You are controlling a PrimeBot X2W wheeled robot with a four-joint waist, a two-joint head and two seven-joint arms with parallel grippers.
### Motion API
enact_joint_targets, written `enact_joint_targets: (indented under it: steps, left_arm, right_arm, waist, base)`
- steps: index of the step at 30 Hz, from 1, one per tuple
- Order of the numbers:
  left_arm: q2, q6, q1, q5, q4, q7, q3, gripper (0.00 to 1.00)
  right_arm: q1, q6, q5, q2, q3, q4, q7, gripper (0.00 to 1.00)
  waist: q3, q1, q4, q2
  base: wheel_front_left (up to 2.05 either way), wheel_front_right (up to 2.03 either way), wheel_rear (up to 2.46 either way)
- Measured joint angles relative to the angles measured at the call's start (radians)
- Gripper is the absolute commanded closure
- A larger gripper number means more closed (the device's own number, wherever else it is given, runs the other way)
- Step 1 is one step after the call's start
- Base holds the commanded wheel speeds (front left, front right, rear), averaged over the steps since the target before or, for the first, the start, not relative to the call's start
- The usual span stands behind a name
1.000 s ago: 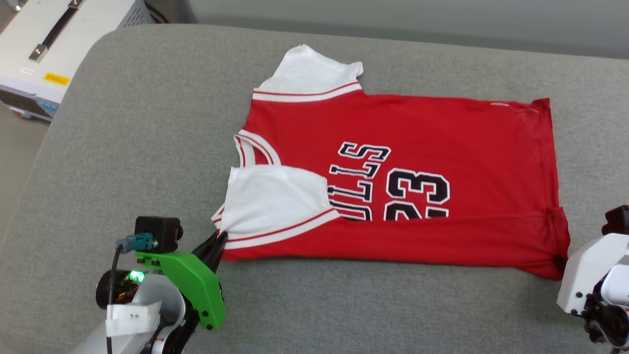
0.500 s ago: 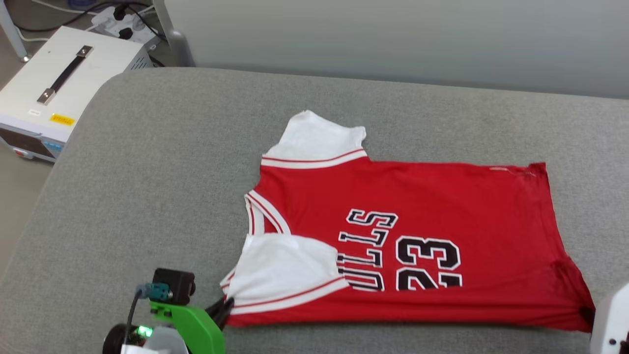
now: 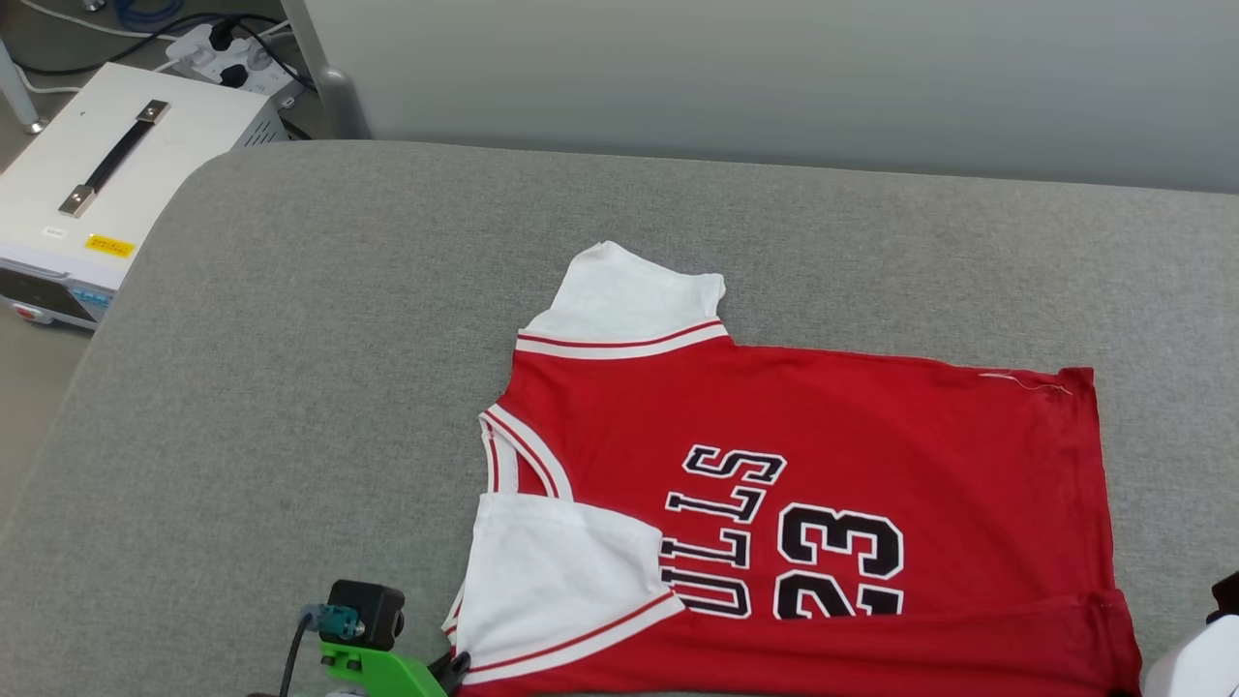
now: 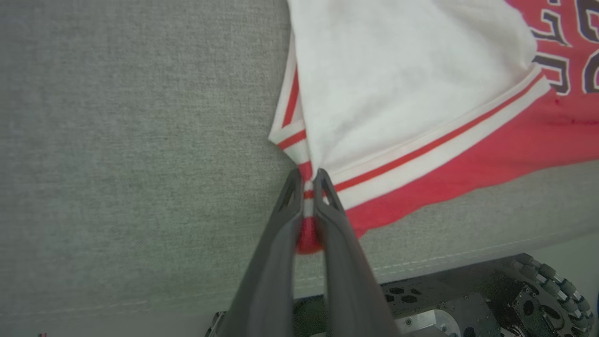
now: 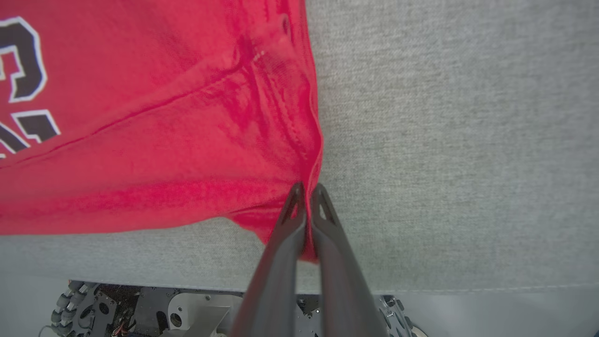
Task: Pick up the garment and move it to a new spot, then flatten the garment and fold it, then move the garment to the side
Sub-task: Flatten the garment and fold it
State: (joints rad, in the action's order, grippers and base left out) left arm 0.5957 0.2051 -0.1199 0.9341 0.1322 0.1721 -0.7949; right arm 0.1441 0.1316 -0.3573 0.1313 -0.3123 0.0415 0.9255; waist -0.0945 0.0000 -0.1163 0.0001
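garment (image 3: 871,436) red, white sleeves, near edge folded; left gripper (image 4: 307,177), right gripper (image 5: 307,191) pinching its corners.

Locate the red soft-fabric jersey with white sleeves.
The jersey lies on the grey cushion, right of centre in the head view, near corners pinched by the left gripper and right gripper.

red white-sleeved garment (image 3: 871,426), grey couch (image 3: 339,339)

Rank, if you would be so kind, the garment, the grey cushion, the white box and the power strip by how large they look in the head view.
Largest to smallest:
1. grey cushion
2. garment, cut off by the bottom edge
3. white box, farther away and partly out of frame
4. power strip, clearly smallest
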Motion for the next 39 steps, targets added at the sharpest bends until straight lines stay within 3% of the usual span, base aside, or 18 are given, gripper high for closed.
enact_joint_targets:
  steps: [1,2,3,12,19,22,29,35,39]
  left_arm:
    - [-0.003,0.000,0.000,0.000,0.008,-0.005,-0.002,0.55]
    - [-0.006,0.000,-0.001,-0.002,0.018,-0.010,-0.002,0.00]
    - [-0.009,0.000,-0.002,-0.002,0.025,-0.015,-0.001,0.00]
    - [-0.026,-0.004,-0.009,-0.029,0.042,-0.132,0.031,0.00]
    - [-0.040,0.003,-0.067,-0.104,-0.016,-0.357,0.102,0.00]
    - [-0.052,0.003,-0.080,-0.137,-0.053,-0.402,0.124,0.00]
    - [-0.104,-0.013,-0.100,-0.218,-0.131,-0.428,0.215,0.00]
    - [-0.103,-0.074,-0.178,-0.274,-0.105,-0.424,0.222,0.00]
    - [-0.066,-0.137,-0.308,-0.296,-0.064,-0.331,0.193,0.00]
  right_arm:
    - [-0.002,0.000,0.000,0.000,0.001,-0.009,-0.007,1.00]
    - [-0.003,0.000,0.000,0.002,0.005,-0.015,-0.018,0.56]
    - [-0.003,0.000,0.000,0.007,0.011,-0.019,-0.029,0.00]
    - [-0.038,0.000,-0.027,0.052,0.025,-0.017,-0.201,0.00]
    - [-0.095,0.000,-0.017,0.131,0.095,0.059,-0.482,0.00]
    - [-0.100,0.000,-0.025,0.138,0.123,0.078,-0.588,0.00]
    - [-0.105,0.000,-0.024,0.106,0.152,0.113,-0.755,0.00]
    - [-0.108,0.000,-0.014,0.058,0.173,0.149,-0.793,0.00]
    - [-0.132,0.000,-0.002,0.042,0.180,0.176,-0.798,0.00]
  waist:
    - [0.000,0.0000,0.001,0.0000]
    - [0.000,0.0000,0.001,0.0000]
    - [0.000,0.0000,0.001,0.0000]
    - [0.041,0.0000,0.001,0.0000]
    - [0.075,0.0000,0.004,0.0000]
    - [0.075,0.0000,0.006,0.0000]
    - [0.046,0.0000,0.019,0.0000]
    - [-0.003,0.0000,0.042,0.0000]
    - [-0.049,0.0000,0.065,0.0000]
  base:
    - [0.00,0.00,0.00]
    - [0.00,0.00,0.00]
    - [0.00,0.00,0.00]
    - [0.00,0.00,0.00]
    - [0.00,0.00,0.00]
    - [0.00,0.00,0.00]
    - [0.00,0.00,0.00]
    - [0.00,0.00,0.00]
    - [0.00,0.00,0.00]
